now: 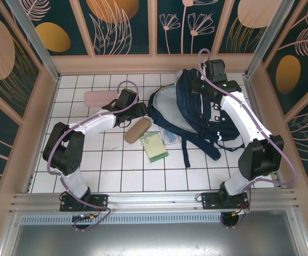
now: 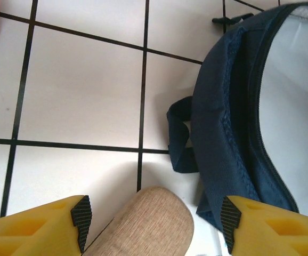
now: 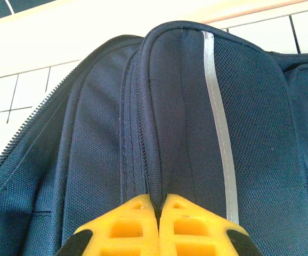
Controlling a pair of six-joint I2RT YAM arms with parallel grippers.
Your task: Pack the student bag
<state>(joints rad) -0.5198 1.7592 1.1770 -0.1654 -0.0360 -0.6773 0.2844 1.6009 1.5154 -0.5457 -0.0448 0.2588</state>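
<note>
Counting 1 student bag [image 1: 196, 114], 1 tan case [image 1: 137, 130], 1 green notebook [image 1: 154, 147].

Top view: one student bag [image 1: 196, 109], right of centre; four loose items left of and below it, namely one pale pink flat case [image 1: 100, 98], upper left; one tan oblong pouch [image 1: 138, 130], centre; one green booklet [image 1: 154, 147], below centre; one pale bluish packet [image 1: 171, 137], beside the booklet, its kind not discernible; two white-and-black arms, the left arm [image 1: 90, 125] and the right arm [image 1: 239, 114]. Wrist views: two grippers, the left gripper [image 2: 156, 216] and the right gripper [image 3: 158, 205], each with two yellow fingers [image 2: 37, 229], four in all; one reflective stripe [image 3: 218, 117], upper right of the right wrist view; one carry loop [image 2: 178, 138], centre of the left wrist view.
</note>
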